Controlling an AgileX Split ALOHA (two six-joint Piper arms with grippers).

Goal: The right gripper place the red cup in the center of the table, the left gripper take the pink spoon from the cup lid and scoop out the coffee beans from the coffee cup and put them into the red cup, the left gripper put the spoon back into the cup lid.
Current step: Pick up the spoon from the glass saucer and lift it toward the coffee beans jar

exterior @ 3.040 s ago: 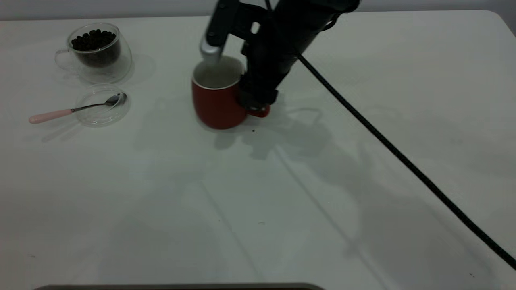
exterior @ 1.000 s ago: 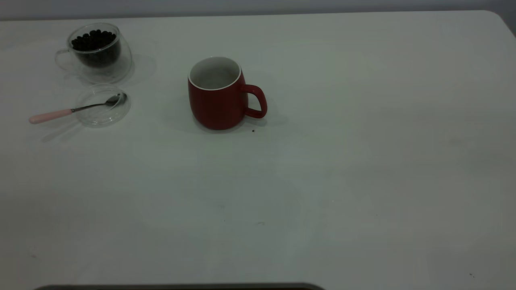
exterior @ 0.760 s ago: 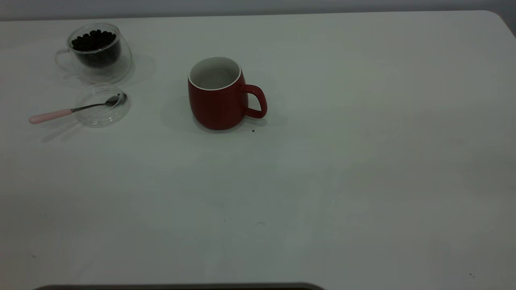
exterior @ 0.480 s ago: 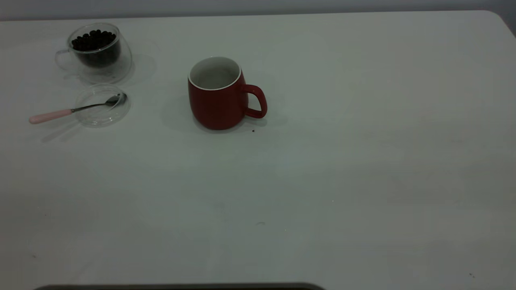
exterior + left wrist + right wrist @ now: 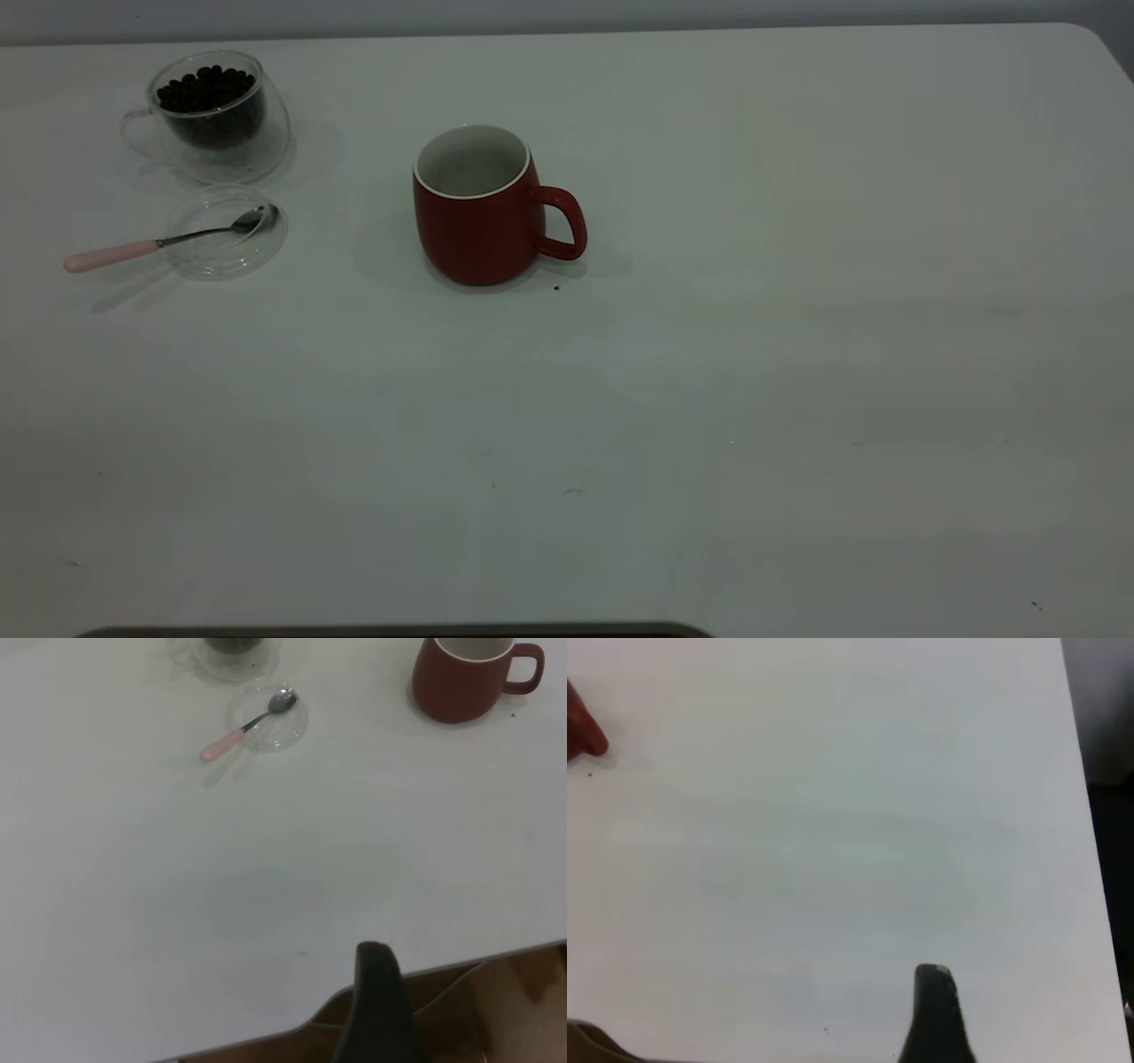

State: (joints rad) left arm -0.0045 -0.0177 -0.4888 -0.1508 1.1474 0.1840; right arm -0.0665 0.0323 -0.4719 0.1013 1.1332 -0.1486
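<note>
The red cup [image 5: 478, 221] stands upright and empty near the middle of the table [image 5: 709, 372], handle to the right. It also shows in the left wrist view as the red cup [image 5: 461, 682]. At the far left the coffee cup [image 5: 217, 115] holds the coffee beans [image 5: 205, 87]. In front of it lies the cup lid [image 5: 226, 232], with the pink spoon [image 5: 159, 241] resting bowl-in, handle off to the left. Neither arm shows in the exterior view. My left gripper [image 5: 376, 950] hangs open over the table's near edge, far from the pink spoon [image 5: 244, 726]. My right gripper [image 5: 932, 971] is open over bare tabletop, empty.
A tiny dark speck [image 5: 556, 287] lies just in front of the mug's handle. In the left wrist view the table's near edge [image 5: 461, 964] runs above brown flooring. The table's right edge [image 5: 1085, 815] borders darkness in the right wrist view.
Three seconds ago the right arm stood at the red cup's handle; it has let go and pulled out of the exterior view. Over the last second nothing on the table moved.
</note>
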